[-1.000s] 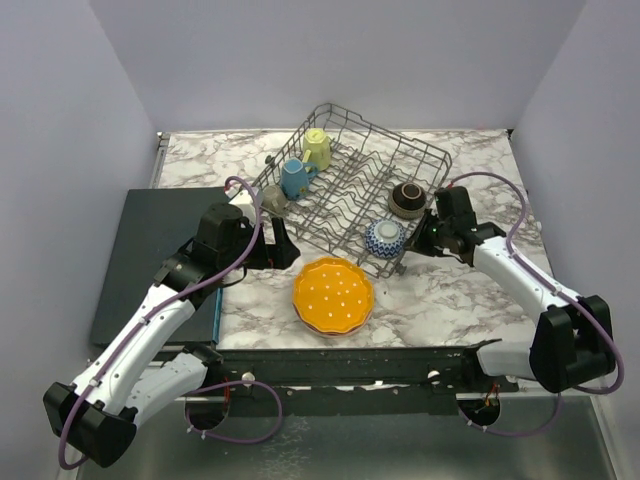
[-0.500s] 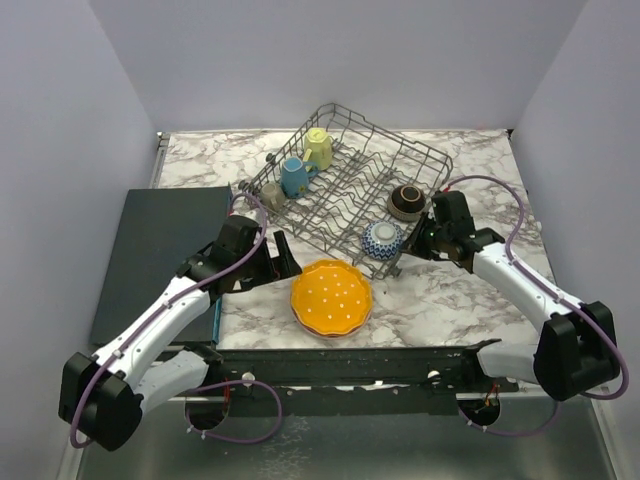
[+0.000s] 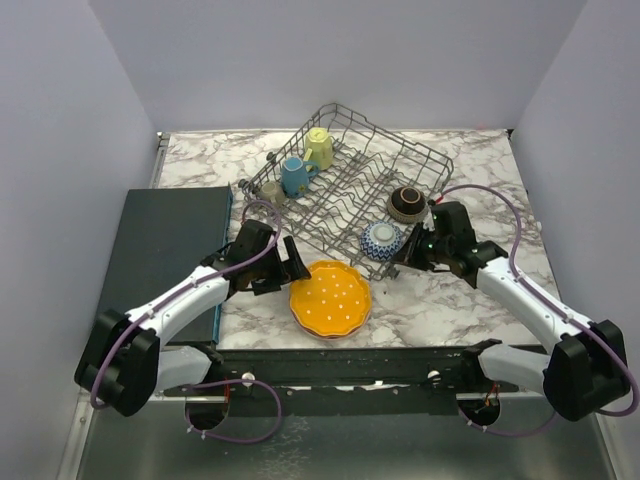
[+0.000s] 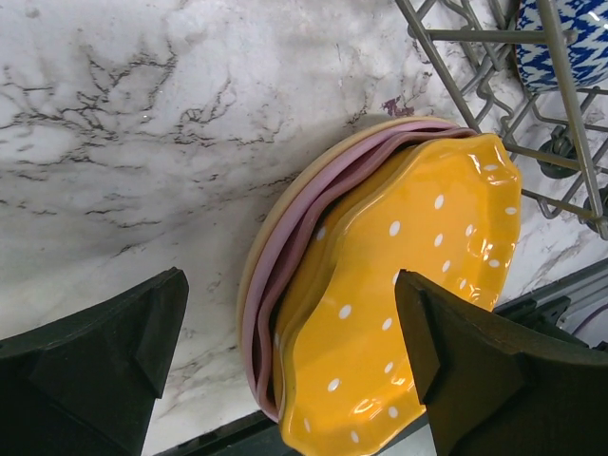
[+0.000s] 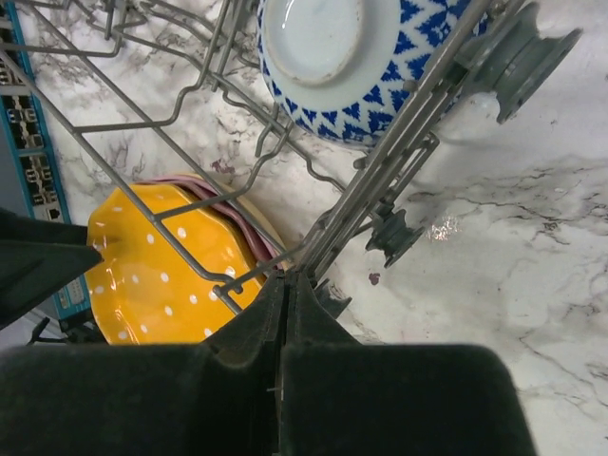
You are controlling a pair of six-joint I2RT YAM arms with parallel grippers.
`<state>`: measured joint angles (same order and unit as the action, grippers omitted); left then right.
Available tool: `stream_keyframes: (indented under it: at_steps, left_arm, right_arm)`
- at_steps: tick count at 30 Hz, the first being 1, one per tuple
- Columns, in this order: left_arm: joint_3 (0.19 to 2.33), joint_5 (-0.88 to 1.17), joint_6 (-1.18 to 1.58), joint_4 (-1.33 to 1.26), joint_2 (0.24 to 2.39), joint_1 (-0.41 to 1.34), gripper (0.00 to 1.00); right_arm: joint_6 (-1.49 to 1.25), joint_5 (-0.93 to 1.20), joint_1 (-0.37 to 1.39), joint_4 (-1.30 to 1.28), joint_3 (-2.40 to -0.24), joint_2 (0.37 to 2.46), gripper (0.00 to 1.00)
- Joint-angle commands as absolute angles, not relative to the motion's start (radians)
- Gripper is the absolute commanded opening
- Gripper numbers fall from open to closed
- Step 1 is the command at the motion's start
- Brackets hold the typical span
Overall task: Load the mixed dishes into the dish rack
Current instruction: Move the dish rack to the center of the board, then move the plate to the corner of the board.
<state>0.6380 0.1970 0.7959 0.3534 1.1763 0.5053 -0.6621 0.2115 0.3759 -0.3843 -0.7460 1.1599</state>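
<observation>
Now, the left gripper (image 4: 290, 304) is spread wide, low over the marble table (image 3: 450, 300). Its two dark fingers (image 4: 114, 342) hold nothing and flank the far-left edge of the plate stack. Right between them lies the orange scalloped plate (image 4: 408, 294), white-dotted and glossy. It sits on top of a pink plate (image 4: 294, 237), whose rim peeks out on the left. Over to the right gripper (image 5: 285, 285): fingers pressed together, pinched on a rim wire at the near corner of the dish rack (image 3: 350, 185). Just past those fingertips, inside the rack, the blue-and-white patterned bowl (image 5: 332, 76) sits upside down. Farther back in the rack are a brown bowl (image 3: 407, 201), a yellow mug (image 3: 318, 148) and a blue mug (image 3: 294, 177). A grey mug (image 3: 271, 192) is at the rack's left edge. The dark mat (image 3: 160, 250) lies off to the left.
</observation>
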Motion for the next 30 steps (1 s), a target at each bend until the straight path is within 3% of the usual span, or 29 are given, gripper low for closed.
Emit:
stream_keyframes:
  at_steps: [1, 4, 13, 20, 30]
  left_arm:
    - [0.632, 0.236, 0.808, 0.274, 1.239, 0.536, 0.99]
    - [0.628, 0.226, 0.811, 0.256, 1.262, 0.555, 0.98]
    - [0.600, 0.232, 0.813, 0.215, 1.287, 0.577, 0.83]
    - [0.570, 0.245, 0.811, 0.192, 1.278, 0.596, 0.65]
    - [0.536, 0.252, 0.810, 0.173, 1.244, 0.620, 0.48]
  right_arm:
    - [-0.657, 0.270, 0.378, -0.400, -0.718, 1.132, 0.00]
    - [-0.657, 0.281, 0.378, -0.387, -0.703, 1.124, 0.00]
    - [-0.648, 0.241, 0.379, -0.403, -0.689, 1.111, 0.00]
    - [-0.643, 0.177, 0.378, -0.462, -0.738, 1.069, 0.26]
    - [-0.659, 0.098, 0.378, -0.460, -0.794, 1.092, 0.39]
